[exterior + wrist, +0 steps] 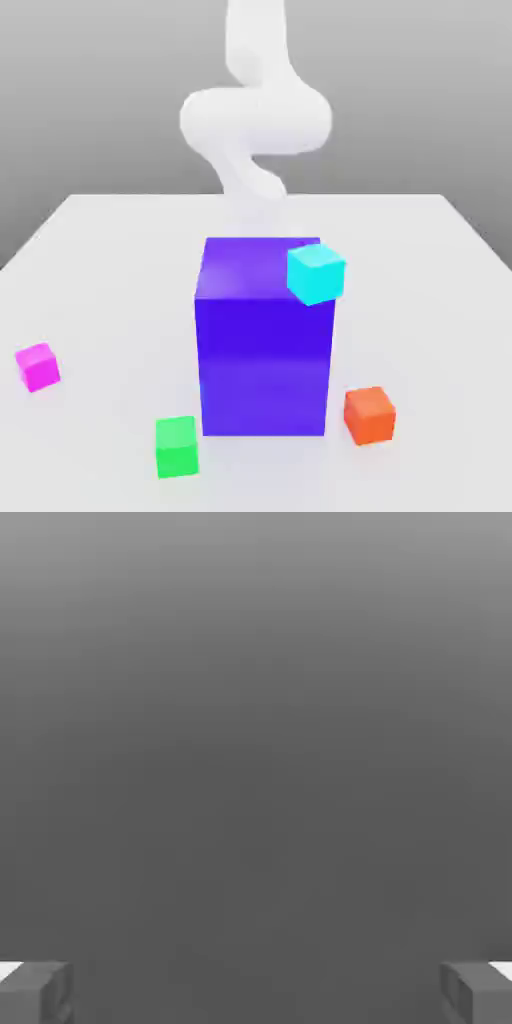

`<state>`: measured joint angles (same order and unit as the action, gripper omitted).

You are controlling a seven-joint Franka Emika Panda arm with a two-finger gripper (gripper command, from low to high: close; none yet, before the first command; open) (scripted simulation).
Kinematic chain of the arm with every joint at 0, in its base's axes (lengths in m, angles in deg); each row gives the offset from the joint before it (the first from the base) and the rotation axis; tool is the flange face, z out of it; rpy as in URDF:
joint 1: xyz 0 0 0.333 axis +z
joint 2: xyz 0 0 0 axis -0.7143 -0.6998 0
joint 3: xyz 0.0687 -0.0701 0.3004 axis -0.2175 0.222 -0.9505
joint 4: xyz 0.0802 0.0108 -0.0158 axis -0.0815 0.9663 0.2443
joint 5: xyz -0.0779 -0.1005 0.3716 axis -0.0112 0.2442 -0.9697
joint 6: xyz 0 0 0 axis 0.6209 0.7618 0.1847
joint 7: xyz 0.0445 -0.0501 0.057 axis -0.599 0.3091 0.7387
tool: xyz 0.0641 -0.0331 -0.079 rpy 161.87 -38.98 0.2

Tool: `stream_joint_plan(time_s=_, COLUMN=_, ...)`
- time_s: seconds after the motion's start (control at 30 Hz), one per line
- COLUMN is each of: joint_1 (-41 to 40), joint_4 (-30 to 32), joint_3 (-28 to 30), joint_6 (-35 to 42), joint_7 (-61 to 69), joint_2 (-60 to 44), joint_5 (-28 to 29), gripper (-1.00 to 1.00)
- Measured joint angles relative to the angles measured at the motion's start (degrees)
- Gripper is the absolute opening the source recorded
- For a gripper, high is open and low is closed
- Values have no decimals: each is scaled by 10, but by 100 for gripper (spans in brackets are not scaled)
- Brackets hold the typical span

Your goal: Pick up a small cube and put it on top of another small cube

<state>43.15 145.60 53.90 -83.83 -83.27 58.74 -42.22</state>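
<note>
White table point(110, 240) w/ big blue block point(265, 350); pink cube point(38, 367), green cube point(177, 447), orange cube point(370, 415).

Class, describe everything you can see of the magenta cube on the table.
The magenta cube is small, plain and matte, with no markings. It sits flat on the white table near the exterior view's left edge, turned slightly so two side faces show. Nothing touches it except the table; it stands well apart from the others.

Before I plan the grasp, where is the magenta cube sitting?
In the exterior view the magenta cube sits alone on the table at the view's far left, left of the big blue block and up-left of the green cube.
</note>
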Motion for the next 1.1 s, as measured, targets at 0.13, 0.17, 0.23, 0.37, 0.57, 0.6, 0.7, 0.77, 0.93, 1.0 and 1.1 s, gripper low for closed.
stream_joint_plan(time_s=0.13, joint_1=-40, joint_4=31, joint_3=39, joint_6=-45, joint_7=-6, joint_2=-85, joint_5=11, gripper=0)
stream_joint_plan(time_s=0.17, joint_1=-49, joint_4=38, joint_3=49, joint_6=-55, joint_7=-7, joint_2=-106, joint_5=13, gripper=0)
stream_joint_plan(time_s=0.23, joint_1=-68, joint_4=53, joint_3=70, joint_6=-77, joint_7=-7, joint_2=-147, joint_5=14, gripper=0)
stream_joint_plan(time_s=0.37, joint_1=-103, joint_4=82, joint_3=116, joint_6=-120, joint_7=-4, joint_2=-228, joint_5=12, gripper=0)
stream_joint_plan(time_s=0.57, joint_1=-153, joint_4=127, joint_3=186, joint_6=-184, joint_7=23, joint_2=-354, joint_5=-21, gripper=0)
stream_joint_plan(time_s=0.6, joint_1=-171, joint_4=134, joint_3=195, joint_6=-195, joint_7=31, joint_2=-376, joint_5=-32, gripper=0)
stream_joint_plan(time_s=0.7, joint_1=-210, joint_4=156, joint_3=208, joint_6=-226, joint_7=62, joint_2=-443, joint_5=-74, gripper=0)
stream_joint_plan(time_s=0.77, joint_1=-236, joint_4=168, joint_3=205, joint_6=-247, joint_7=87, joint_2=-487, joint_5=-107, gripper=0)
stream_joint_plan(time_s=0.93, joint_1=-306, joint_4=152, joint_3=127, joint_6=-318, joint_7=161, joint_2=-593, joint_5=-205, gripper=0)
stream_joint_plan(time_s=1.0, joint_1=-333, joint_4=145, joint_3=95, joint_6=-342, joint_7=179, joint_2=-624, joint_5=-228, gripper=-100)
stream_joint_plan(time_s=1.1, joint_1=-333, joint_4=145, joint_3=95, joint_6=-342, joint_7=179, joint_2=-624, joint_5=-227, gripper=-100)
